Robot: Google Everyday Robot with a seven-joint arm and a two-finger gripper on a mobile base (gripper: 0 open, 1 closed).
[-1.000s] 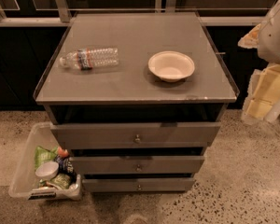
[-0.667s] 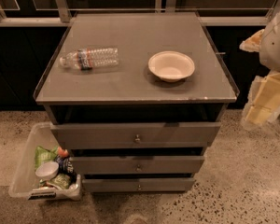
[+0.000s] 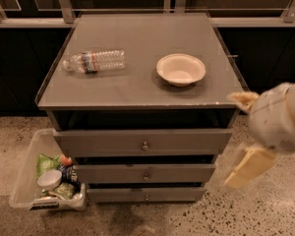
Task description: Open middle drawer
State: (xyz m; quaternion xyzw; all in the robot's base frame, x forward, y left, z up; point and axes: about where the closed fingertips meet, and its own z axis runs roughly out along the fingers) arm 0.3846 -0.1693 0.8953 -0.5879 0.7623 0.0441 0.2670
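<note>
The grey cabinet (image 3: 137, 90) has three drawers on its front. The middle drawer (image 3: 113, 173) is a flat grey front with a small round metal knob (image 3: 146, 176) at its centre, and it sits between the taller top drawer (image 3: 103, 141) and the slim bottom drawer (image 3: 118, 194). It looks pushed in. My gripper (image 3: 232, 140) hangs in the air off the cabinet's right front corner, to the right of the drawers and apart from them. Its cream fingers (image 3: 248, 165) are spread apart and hold nothing.
A clear water bottle (image 3: 94, 61) lies on its side on the cabinet top at the left. A white bowl (image 3: 181, 69) stands on the top at the right. A clear bin (image 3: 24, 181) with snack packs sits on the floor left of the drawers. Dark cabinets line the back.
My gripper has moved down and a little left, from beside the cabinet top to the level of the drawers. The drawers, bottle and bowl have not moved.
</note>
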